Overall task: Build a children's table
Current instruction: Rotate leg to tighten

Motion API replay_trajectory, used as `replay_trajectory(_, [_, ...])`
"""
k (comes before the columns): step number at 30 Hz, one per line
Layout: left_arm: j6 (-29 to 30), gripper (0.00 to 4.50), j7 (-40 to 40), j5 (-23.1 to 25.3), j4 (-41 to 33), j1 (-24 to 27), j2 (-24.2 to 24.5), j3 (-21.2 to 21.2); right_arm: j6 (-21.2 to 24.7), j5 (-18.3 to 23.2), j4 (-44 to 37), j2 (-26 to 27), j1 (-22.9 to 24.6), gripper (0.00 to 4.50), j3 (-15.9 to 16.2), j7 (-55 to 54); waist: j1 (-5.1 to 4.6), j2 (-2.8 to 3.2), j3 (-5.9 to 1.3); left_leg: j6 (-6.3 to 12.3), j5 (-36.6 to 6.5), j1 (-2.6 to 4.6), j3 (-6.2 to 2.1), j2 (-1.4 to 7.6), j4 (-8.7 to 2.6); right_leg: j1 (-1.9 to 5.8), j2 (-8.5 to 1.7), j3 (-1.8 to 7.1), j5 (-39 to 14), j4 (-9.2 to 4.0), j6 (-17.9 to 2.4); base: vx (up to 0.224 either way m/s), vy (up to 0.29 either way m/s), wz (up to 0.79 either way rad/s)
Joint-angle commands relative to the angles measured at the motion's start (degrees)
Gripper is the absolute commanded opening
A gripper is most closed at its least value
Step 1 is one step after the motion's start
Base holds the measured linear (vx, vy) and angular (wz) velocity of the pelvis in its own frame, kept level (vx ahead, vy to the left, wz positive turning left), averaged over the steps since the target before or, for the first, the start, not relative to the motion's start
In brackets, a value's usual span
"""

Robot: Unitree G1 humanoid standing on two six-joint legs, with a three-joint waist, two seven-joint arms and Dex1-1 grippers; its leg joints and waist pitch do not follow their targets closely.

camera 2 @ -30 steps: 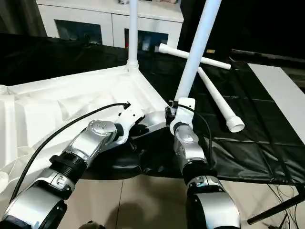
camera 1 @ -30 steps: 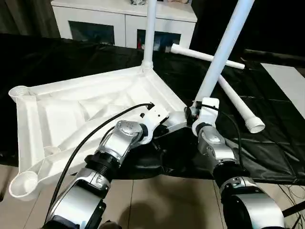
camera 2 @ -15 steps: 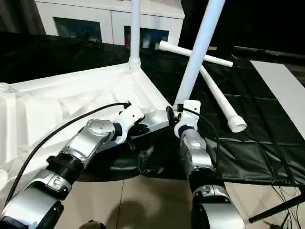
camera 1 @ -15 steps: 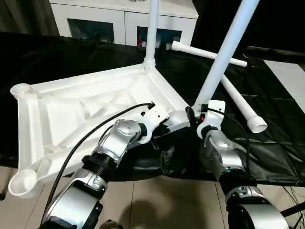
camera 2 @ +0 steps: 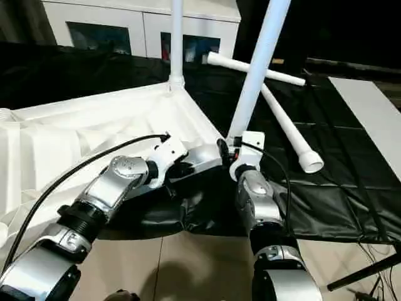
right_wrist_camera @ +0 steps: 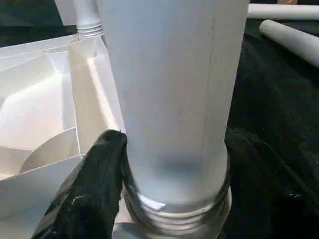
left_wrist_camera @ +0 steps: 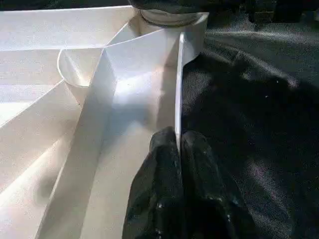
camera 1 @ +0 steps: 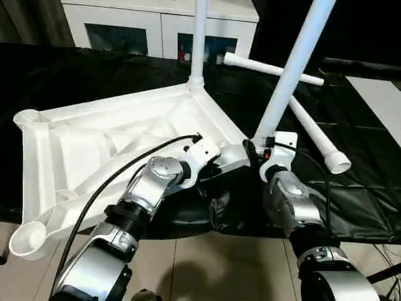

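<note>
Right gripper [right_wrist_camera: 164, 199] clasps the tilted leg [camera 1: 294, 63] near its base

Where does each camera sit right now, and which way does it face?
Head stereo views: look forward and down at the upturned tabletop, over both silver forearms.
Left wrist view: along the left gripper, pinching the tabletop's rim.
Right wrist view: along the right gripper, around the leaning leg.
Shared: that leg's corner socket, seen from both wrists.

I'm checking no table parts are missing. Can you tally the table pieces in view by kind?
Tabletop: 1
Legs standing in corner sockets: 2, far one, near one
Legs lying loose on the black cloth: 2, one, other
Total: 5 pieces
</note>
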Motion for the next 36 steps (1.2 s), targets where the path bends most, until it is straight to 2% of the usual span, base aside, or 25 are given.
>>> replay_trajectory(1, [-0.1, 0.00, 4.3, 0.1, 0.7, 0.0, 0.7, 2.8, -1.0, 2.2, -4.4, 3.2, 0.2, 3.00, 2.3, 5.5, -0.06, -0.12, -3.86, 1.70, -12.5, 1.20, 0.10, 1.09, -3.66, 2.43, -2.66, 2.14, -10.0, -4.40, -10.3, 0.000, 0.000, 0.00])
replay_trajectory(5, [0.0, 0.00, 4.1, 0.1, 0.6, 0.0, 0.8, 2.8, -0.7, 2.0, -4.6, 3.0, 0.4, 3.00, 2.5, 5.9, -0.09, -0.13, -3.86, 1.49, -12.8, 1.22, 0.08, 1.11, -3.68, 2.41, -2.66, 2.17, -10.3, -4.42, -10.2, 0.000, 0.000, 0.00])
replay_trajectory(6, [0.0, 0.00, 4.1, 0.1, 0.7, -0.1, 0.8, 2.8, -0.7, 2.0, -4.6, 2.9, 0.3, 3.00, 2.5, 6.1, -0.10, 0.04, -3.86, 1.49, -12.7, 1.23, 0.07, 1.12, -3.69, 2.40, -2.65, 2.17, -9.9, -4.38, -10.3, 0.000, 0.000, 0.00])
replay_trajectory(11, [0.0, 0.00, 3.9, 0.0, 0.8, -0.2, 0.9, 2.7, -0.5, 1.9, -4.6, 2.8, 0.2, 3.00, 2.7, 6.9, -0.11, -0.08, -3.87, 1.66, -12.3, 1.16, 0.08, 1.09, -3.68, 2.46, -2.64, 2.15, -9.7, -4.35, -10.3, 0.000, 0.000, 0.00])
replay_trajectory(14, [0.2, 0.00, 3.5, 0.1, 0.3, 0.0, 1.1, 2.5, -0.5, 1.2, -4.6, 2.4, 0.2, 3.00, 3.5, 8.1, -0.13, -0.04, -3.84, 1.61, -12.7, 1.18, 0.08, 1.11, -3.71, 2.42, -2.65, 2.16, -10.1, -4.42, -10.4, 0.000, 0.000, 0.00])
replay_trajectory(17, [0.3, 0.00, 0.5, 0.0, -1.8, 0.9, 2.5, 1.6, 1.5, 1.0, -4.5, 1.4, -0.3, 3.00, 4.7, 11.6, -0.19, -0.12, -3.86, 1.87, -12.4, 1.00, 0.02, 1.16, -3.74, 2.62, -2.66, 2.12, -9.7, -4.31, -10.5, 0.000, 0.000, 0.00])
replay_trajectory(20, [0.9, 0.00, -2.2, 0.0, -4.5, 2.2, 4.2, 0.7, 2.7, 0.2, -4.8, -0.2, -0.6, 3.00, 5.9, 14.1, -0.37, 0.06, -3.98, 2.09, -11.1, 1.04, -0.01, 1.19, -3.65, 2.71, -2.58, 2.08, -7.6, -4.02, -11.1, 0.000, 0.000, 0.00])
replay_trajectory(25, [1.3, 0.00, -4.0, -0.2, -6.7, 3.8, 6.0, 0.3, 3.1, 1.2, -5.0, -1.7, -0.8, 2.86, 5.6, 18.8, -0.41, 0.03, -4.11, 3.14, -8.8, 1.19, 0.20, 1.25, -3.40, 2.80, -2.47, 2.14, -3.3, -3.51, -12.9, 0.000, 0.000, 0.00])
replay_trajectory(28, [1.4, 0.00, -5.5, -0.5, -8.3, 4.7, 6.8, -0.1, 3.7, 1.1, -5.8, -2.4, -0.3, 2.86, 6.3, 21.1, -0.45, 0.01, -4.05, 3.23, -8.8, 1.16, 0.23, 1.21, -3.44, 2.85, -2.44, 2.14, -3.2, -3.49, -13.2, 0.000, 0.000, 0.00])
replay_trajectory(30, [1.1, 0.00, -10.0, -1.5, -12.5, 6.9, 9.3, -1.1, 5.2, 1.0, -9.0, -5.0, 1.5, 2.86, 8.7, 26.9, -0.44, -0.22, -4.01, 3.77, -8.7, 1.12, 0.27, 1.31, -3.36, 2.95, -2.51, 2.21, -3.0, -3.45, -13.2, 0.000, 0.000, 0.00])
replay_trajectory(34, [0.3, 0.00, -14.6, -2.4, -16.0, 8.8, 11.7, -2.3, 5.9, 1.6, -10.9, -6.9, 3.0, 2.86, 9.2, 31.0, -0.56, -0.13, -3.90, 3.98, -9.1, 1.17, 0.27, 1.28, -3.41, 2.76, -2.48, 2.22, -3.7, -3.52, -13.4, 0.000, 0.000, 0.00])
replay_trajectory(35, [0.1, 0.00, -15.0, -2.5, -16.3, 8.9, 11.9, -2.4, 5.9, 1.6, -11.0, -7.0, 3.1, 2.86, 9.2, 31.3, -0.55, -0.11, -3.83, 3.72, -10.2, 1.39, 0.33, 1.38, -3.43, 2.65, -2.46, 2.28, -5.1, -3.71, -13.3, 0.000, 0.000, 0.00])
replay_trajectory(36, [0.0, 0.00, -19.0, -3.6, -19.3, 10.5, 14.1, -3.4, 6.3, 2.2, -12.1, -8.6, 4.2, 2.86, 9.3, 34.6, -0.57, -0.16, -3.80, 3.33, -10.9, 1.35, 0.28, 1.46, -3.57, 2.69, -2.52, 2.31, -6.7, -3.75, -12.9, 0.000, 0.000, 0.00])
